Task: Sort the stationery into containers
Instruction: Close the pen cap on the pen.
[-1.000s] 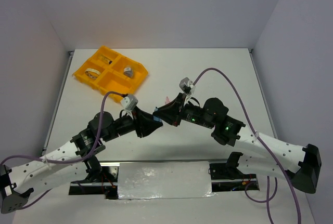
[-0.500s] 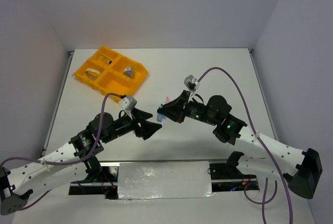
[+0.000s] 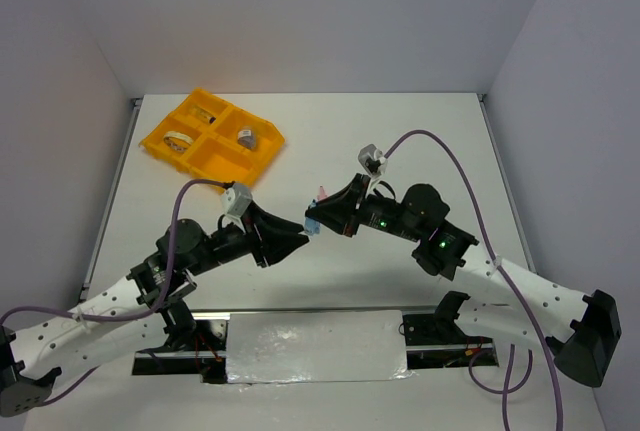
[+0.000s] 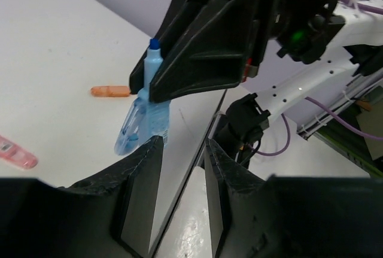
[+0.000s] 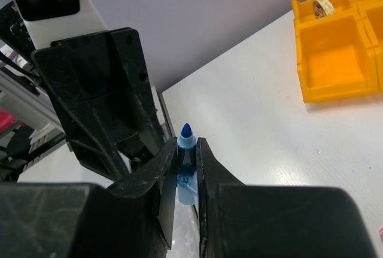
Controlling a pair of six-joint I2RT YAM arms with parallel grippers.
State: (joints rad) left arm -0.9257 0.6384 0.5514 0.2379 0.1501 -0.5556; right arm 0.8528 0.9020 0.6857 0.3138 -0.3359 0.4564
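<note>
My right gripper is shut on the blue-and-white tube, held above the table with its blue tip pointing up. In the top view the tube shows at the right gripper. Just short of it my left gripper is open, and the gap between its jaws holds nothing. The tube hangs beyond its fingertips. A pink piece and an orange piece lie on the table. The orange-yellow tray stands at the back left.
The tray holds a beige tape ring and a small grey-topped jar. One compartment facing the right wrist camera looks bare. Purple cables arc over both arms. A metal plate lies at the table's near edge.
The two grippers met tip to tip a second ago. The left one is now just short of the tube, while the right one keeps the tube.
</note>
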